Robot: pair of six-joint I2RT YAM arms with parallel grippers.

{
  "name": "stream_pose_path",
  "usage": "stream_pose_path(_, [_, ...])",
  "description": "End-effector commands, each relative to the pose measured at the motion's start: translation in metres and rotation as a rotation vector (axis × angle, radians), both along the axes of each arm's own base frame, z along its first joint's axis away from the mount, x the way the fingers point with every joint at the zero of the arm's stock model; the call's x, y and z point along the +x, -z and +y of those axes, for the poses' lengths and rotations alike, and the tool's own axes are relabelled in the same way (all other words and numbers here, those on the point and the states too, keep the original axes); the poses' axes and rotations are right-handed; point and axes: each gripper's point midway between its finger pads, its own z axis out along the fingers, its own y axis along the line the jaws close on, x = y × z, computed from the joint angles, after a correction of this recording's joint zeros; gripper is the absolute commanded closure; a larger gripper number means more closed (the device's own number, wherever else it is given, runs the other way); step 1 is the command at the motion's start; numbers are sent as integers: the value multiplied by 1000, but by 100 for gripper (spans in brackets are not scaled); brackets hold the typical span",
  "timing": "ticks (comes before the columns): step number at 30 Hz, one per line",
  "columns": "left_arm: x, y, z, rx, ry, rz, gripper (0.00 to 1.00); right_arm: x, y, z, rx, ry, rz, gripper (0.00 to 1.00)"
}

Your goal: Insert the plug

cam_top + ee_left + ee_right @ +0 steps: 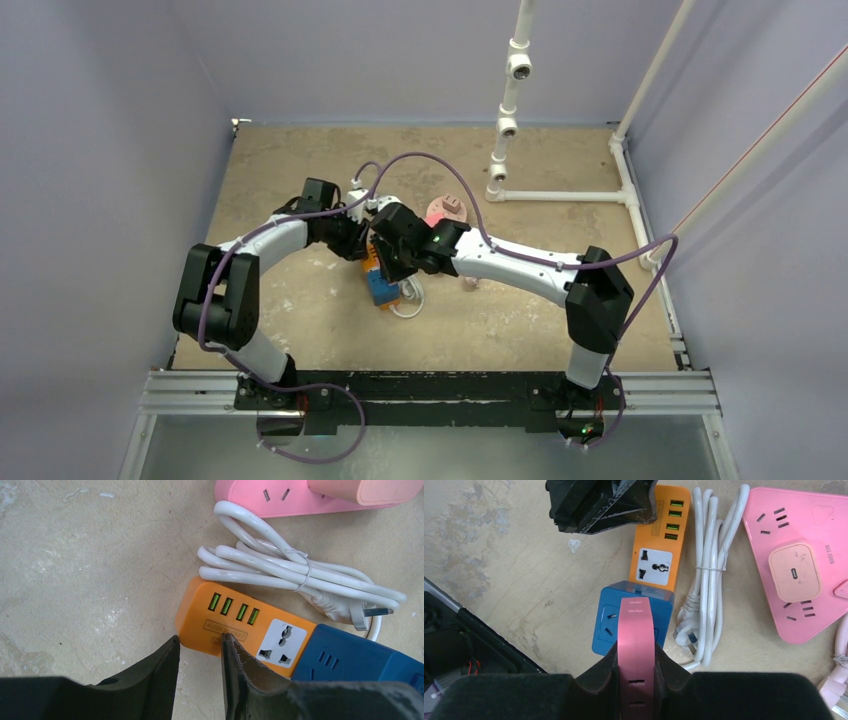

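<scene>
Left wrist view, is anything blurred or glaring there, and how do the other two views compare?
Left wrist view: even light, no glare; orange power strip sharp, its small label unreadable. Right wrist view: held pink plug and pink triangular strip both crisp, flat light. Top external view: soft shadows under the arms.

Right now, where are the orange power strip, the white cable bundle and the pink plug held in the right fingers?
orange power strip (227, 622): left wrist view, top face below the USB ports.
white cable bundle (710, 568): right wrist view, on its tie.
pink plug (636, 645): right wrist view, flat upper face.
</scene>
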Motion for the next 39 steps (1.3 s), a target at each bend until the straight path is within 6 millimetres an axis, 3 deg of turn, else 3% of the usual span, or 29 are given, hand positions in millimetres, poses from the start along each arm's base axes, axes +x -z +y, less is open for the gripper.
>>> stream_pose_path(1, [-2, 7, -7, 7, 32, 0, 68, -7, -12, 14, 64, -21, -6, 100])
stream_pose_path(8, [-9, 14, -6, 23, 44, 26, 78, -14, -14, 16, 79, -17, 8, 100])
stream_pose_path(39, [-15, 19, -5, 32, 41, 51, 87, -12, -12, -4, 37, 86, 4, 100])
